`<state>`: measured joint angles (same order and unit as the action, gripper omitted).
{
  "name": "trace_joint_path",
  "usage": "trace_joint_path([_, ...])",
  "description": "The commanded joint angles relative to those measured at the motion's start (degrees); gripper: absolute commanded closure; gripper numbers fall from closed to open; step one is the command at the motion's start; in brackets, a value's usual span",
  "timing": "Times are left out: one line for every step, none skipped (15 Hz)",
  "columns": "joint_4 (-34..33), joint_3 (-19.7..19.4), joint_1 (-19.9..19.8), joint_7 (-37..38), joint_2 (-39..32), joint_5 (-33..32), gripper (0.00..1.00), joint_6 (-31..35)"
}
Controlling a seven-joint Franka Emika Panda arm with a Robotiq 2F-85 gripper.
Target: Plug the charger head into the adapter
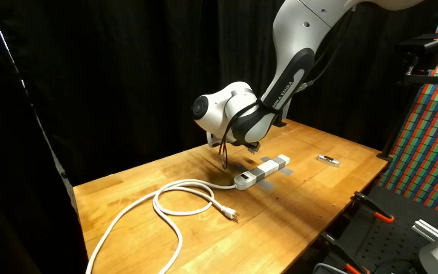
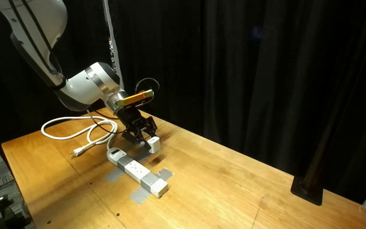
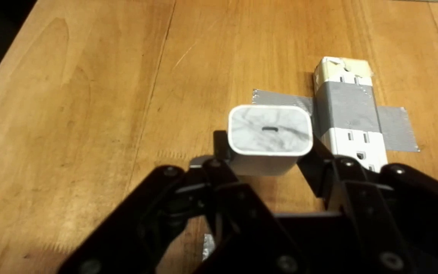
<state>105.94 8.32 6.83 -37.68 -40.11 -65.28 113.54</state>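
The charger head is a small white block. My gripper is shut on it and holds it above the table, beside the adapter. In the wrist view the charger head sits between the fingers, its face with a small port slot turned to the camera; its prongs are hidden. The adapter is a long white strip with sockets on top, taped flat to the table. It also shows in an exterior view and, right of the charger head, in the wrist view. The arm hides the charger head in that exterior view.
A white cable runs from the adapter in loops and ends in a three-prong plug. Grey tape crosses the strip. A small silver-and-dark object lies on the table. A black post base stands at an edge.
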Motion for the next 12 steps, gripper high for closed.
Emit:
trace_joint_path([3.06,1.03,-0.55,-3.58,3.98,2.61,0.77,-1.26])
trace_joint_path([3.69,1.10,-0.54,-3.77,4.61,3.04,0.77,-1.26])
trace_joint_path([4.64,1.17,-0.52,-3.80,5.43,3.48,0.77,-1.24])
trace_joint_path([5.47,1.26,-0.52,-3.71,6.08,3.87,0.77,-1.33])
trace_joint_path([6.51,1.53,-0.78,-4.07,6.84,4.59,0.77,-1.07])
trace_joint_path([7.63,1.72,-0.94,-4.22,7.60,5.62,0.77,-1.03])
trace_joint_path([8.83,1.94,-1.18,-4.47,8.54,6.80,0.77,-0.77])
trace_joint_path([9.88,2.07,-1.40,-4.60,9.31,7.71,0.77,-0.46])
trace_joint_path([10.98,2.35,-1.77,-5.09,10.06,8.98,0.77,0.11])
trace_joint_path([11.91,2.59,-2.09,-5.32,10.71,10.04,0.77,0.88])
trace_joint_path([12.84,2.75,-2.29,-5.21,11.30,11.00,0.77,1.79])
trace_joint_path([13.55,2.77,-2.29,-4.50,11.66,11.37,0.77,2.78])
